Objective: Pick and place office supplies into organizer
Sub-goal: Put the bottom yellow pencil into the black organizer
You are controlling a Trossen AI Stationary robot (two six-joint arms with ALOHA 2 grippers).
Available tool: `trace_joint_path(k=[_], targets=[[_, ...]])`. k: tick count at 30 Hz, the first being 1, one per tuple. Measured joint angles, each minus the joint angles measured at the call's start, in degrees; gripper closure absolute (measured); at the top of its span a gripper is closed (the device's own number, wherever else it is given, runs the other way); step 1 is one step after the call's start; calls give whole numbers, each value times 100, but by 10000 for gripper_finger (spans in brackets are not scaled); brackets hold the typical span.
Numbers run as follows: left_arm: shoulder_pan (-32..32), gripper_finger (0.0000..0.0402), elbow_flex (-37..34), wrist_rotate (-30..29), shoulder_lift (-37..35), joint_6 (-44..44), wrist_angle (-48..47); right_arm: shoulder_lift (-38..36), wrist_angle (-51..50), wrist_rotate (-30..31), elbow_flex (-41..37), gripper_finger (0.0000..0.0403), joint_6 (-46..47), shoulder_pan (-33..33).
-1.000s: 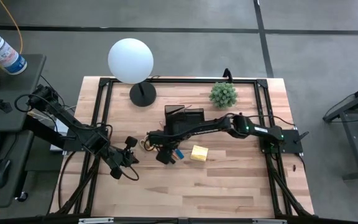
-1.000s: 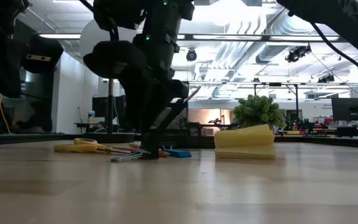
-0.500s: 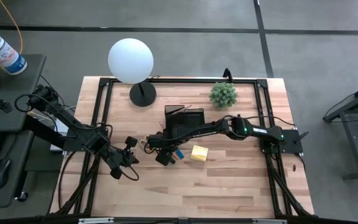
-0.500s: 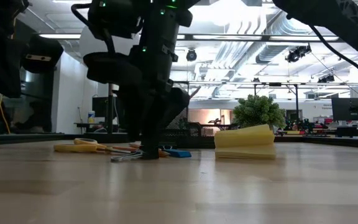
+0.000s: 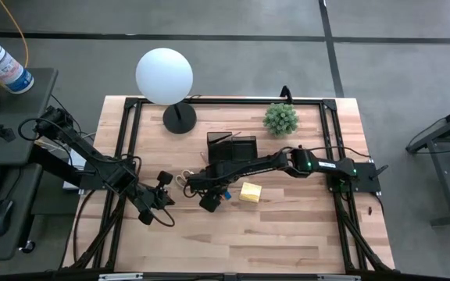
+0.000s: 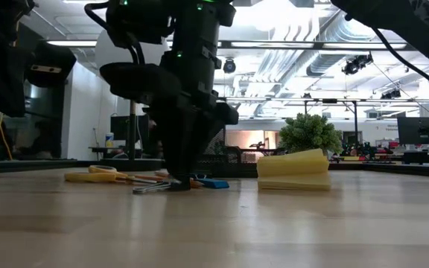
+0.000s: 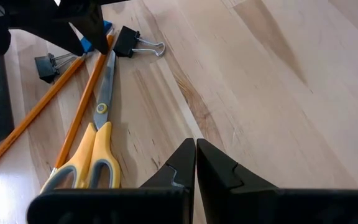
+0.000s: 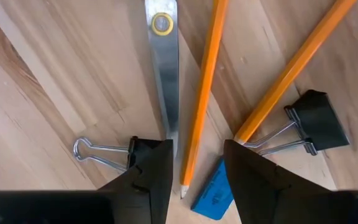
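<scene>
Yellow-handled scissors (image 7: 95, 143), two orange pencils (image 7: 82, 106) (image 8: 294, 65), two black binder clips (image 8: 312, 124) (image 7: 135, 43) and a blue eraser (image 8: 213, 193) lie together on the table in front of the black organizer (image 5: 231, 148). A yellow sticky-note pad (image 5: 250, 192) lies to their right. My right gripper (image 8: 194, 149) points straight down, open, low over this cluster. One pencil's tip (image 8: 182, 186) and the scissors' blade tip lie between its fingers. My left gripper (image 7: 196, 165) hovers shut, left of the scissors, with nothing in it.
A white globe lamp (image 5: 164, 76) on a black base and a small green plant (image 5: 280, 119) stand at the far side. A black metal frame (image 5: 131, 140) runs around the tabletop. Bare wood (image 5: 272, 234) lies along the near side.
My right gripper has sunk a little toward the pencils and scissors, shifted slightly toward the table's near edge and rolled a bit about its own axis. Its fingers keep the same gap. The supplies lie as before.
</scene>
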Motion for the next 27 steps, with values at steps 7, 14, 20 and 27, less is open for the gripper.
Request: trace_joint_path(k=[7, 14, 20, 27], targets=[[0, 396, 0, -2, 0, 0, 1, 0, 42, 70, 0, 263, 1, 7], [-1, 396, 0, -4, 0, 0, 1, 68, 218, 61, 0, 263, -7, 7], [-1, 396, 0, -4, 0, 0, 1, 162, 249, 68, 0, 263, -19, 7], [-1, 396, 0, -3, 0, 0, -1, 165, 249, 223, 0, 270, -25, 5]])
